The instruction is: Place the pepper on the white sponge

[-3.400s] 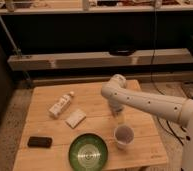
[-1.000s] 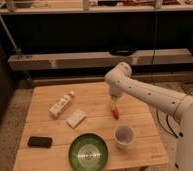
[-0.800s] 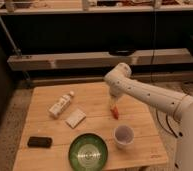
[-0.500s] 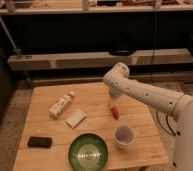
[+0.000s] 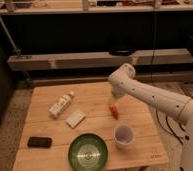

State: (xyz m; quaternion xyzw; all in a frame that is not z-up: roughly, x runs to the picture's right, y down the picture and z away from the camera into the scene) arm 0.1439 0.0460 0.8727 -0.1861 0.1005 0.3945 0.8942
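Since the earliest view, the arm has drawn back from the cup (image 5: 123, 135), and the gripper (image 5: 113, 103) now hangs over the middle right of the tabletop (image 5: 140, 112), pinching the pepper (image 5: 115, 112) by its upper end so that the red tip points down. The white sponge (image 5: 75, 118) lies flat well to the pepper's left, beside the bottle (image 5: 61, 104). A green plate (image 5: 88, 151) and a black phone (image 5: 39, 142) occupy the near edge.

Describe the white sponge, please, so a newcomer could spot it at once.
On the wooden table, left of the gripper and pepper, look between the bottle and the green plate. The sponge is the flat off-white pad there: plain, unlike the labelled bottle and black phone.
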